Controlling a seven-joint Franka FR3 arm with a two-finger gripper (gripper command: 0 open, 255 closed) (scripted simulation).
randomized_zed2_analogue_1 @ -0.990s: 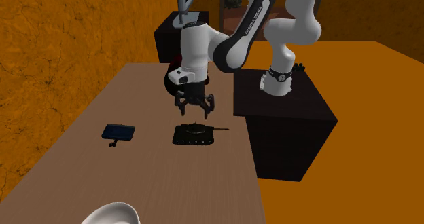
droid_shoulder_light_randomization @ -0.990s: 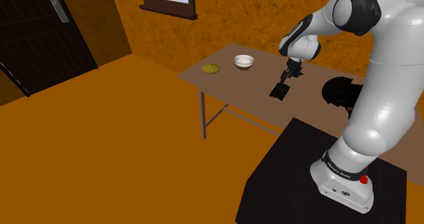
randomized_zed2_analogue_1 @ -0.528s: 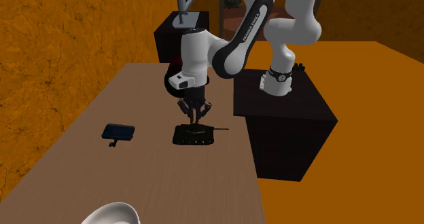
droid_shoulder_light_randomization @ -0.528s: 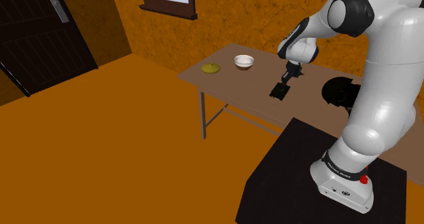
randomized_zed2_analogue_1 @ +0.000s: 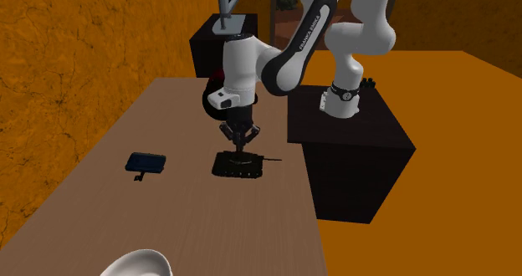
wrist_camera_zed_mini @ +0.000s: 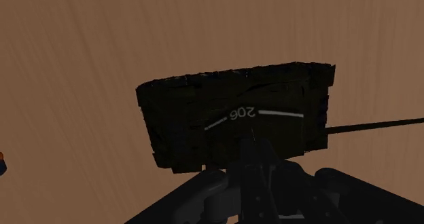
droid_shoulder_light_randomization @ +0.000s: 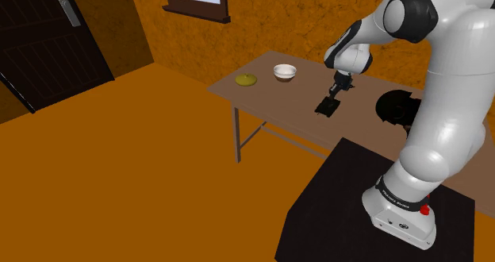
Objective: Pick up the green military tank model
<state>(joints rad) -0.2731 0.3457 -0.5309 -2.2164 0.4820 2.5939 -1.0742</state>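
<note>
The tank model [randomized_zed2_analogue_1: 240,166], drawn so dark it reads near-black rather than green, sits flat on the wooden surface [randomized_zed2_analogue_1: 167,220] just left of centre in the second exterior view. Its thin barrel points toward that frame's right. In the wrist view its top carries a pale "206". The jaws come down from directly above and are drawn close together on the tank's upper part, pinching the turret as far as I can judge. The hull rests on the surface, so the grasp looks made and the lift is not yet done. The next move calls for a straight upward pull with a firm grip, since the hold is narrow and the hull could tip. A small dark-blue device [randomized_zed2_analogue_1: 146,162] lies well apart at the left, and a white bowl [randomized_zed2_analogue_1: 138,264] sits at the lower left.
</note>
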